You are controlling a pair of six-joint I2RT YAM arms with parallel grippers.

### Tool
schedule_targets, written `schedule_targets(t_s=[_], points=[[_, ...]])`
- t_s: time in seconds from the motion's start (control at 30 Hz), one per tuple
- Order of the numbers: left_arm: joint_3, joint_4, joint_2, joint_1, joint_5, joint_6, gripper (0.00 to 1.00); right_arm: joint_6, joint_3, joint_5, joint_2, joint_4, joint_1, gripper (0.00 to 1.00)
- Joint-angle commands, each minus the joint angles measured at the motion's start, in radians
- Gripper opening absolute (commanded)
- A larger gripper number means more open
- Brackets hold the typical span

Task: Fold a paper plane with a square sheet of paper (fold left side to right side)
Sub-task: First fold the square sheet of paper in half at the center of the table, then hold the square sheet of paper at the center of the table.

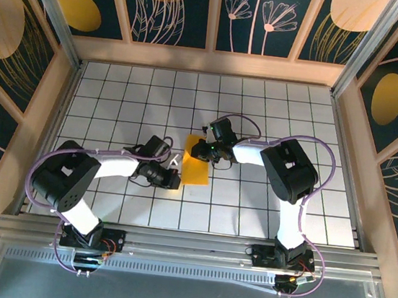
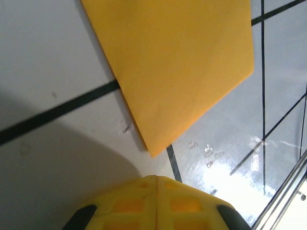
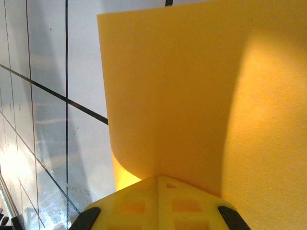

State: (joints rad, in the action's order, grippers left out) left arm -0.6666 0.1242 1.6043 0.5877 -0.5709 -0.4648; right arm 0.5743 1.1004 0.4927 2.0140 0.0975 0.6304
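sheet: the square sheet of paper [image 1: 198,165] lies on the tabletop [image 1: 118,95]; from above it reads as a narrow upright strip, so it looks already doubled over.
right pincer: my right pincer [image 1: 202,149] sits on the sheet's far-left part. In my wrist view the pads [image 3: 144,201] are pressed together, and the sheet [image 3: 192,96] runs straight into the tips [image 3: 157,179]. Looks pinched on the top layer.
sheet lift: beside my right tips the paper bows up off the layer under it, with a lit gap showing. Not flat there.
left pincer: my left pincer [image 1: 172,178] is just off the sheet's near-left corner, apart from it. Pads closed on each other [image 2: 157,179], nothing between them. The sheet's corner [image 2: 182,67] lies just ahead, flat.
step: left-to-right fold, I judge near its end. Flap is over, crease not pressed.
next: lower the held edge onto the right edge, match corners before letting go, then run my left pincer along the fold line to set it.
risk: thin paper may slide or skew on release.
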Motion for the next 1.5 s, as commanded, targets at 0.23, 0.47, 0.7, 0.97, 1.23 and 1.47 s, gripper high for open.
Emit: schedule_targets(t_s=[0.23,0.47,0.7,0.97,1.23,1.47], points=[[-0.183,0.012,0.028,-0.066,-0.033,-0.032,0.06,-0.031,-0.04,-0.08,0.018,-0.093,-0.009,0.0],[-0.215,-0.075,0.185,-0.066,-0.054,-0.058,0.04,-0.022,-0.038,-0.083,0.014,-0.097,-0.008,0.0],[-0.217,-0.07,0.236,-0.063,-0.028,-0.054,0.04,-0.011,-0.038,-0.068,-0.009,-0.064,-0.007,0.0],[-0.193,-0.051,0.251,-0.055,0.016,-0.069,0.04,-0.001,-0.017,-0.068,-0.121,-0.047,-0.012,0.05],[-0.166,-0.078,0.242,-0.035,0.036,-0.141,0.01,-0.007,-0.067,-0.082,-0.265,-0.146,-0.01,0.0],[-0.166,-0.083,0.23,-0.023,0.04,-0.157,0.01,0.078,-0.192,-0.059,-0.287,-0.08,0.065,0.0]])
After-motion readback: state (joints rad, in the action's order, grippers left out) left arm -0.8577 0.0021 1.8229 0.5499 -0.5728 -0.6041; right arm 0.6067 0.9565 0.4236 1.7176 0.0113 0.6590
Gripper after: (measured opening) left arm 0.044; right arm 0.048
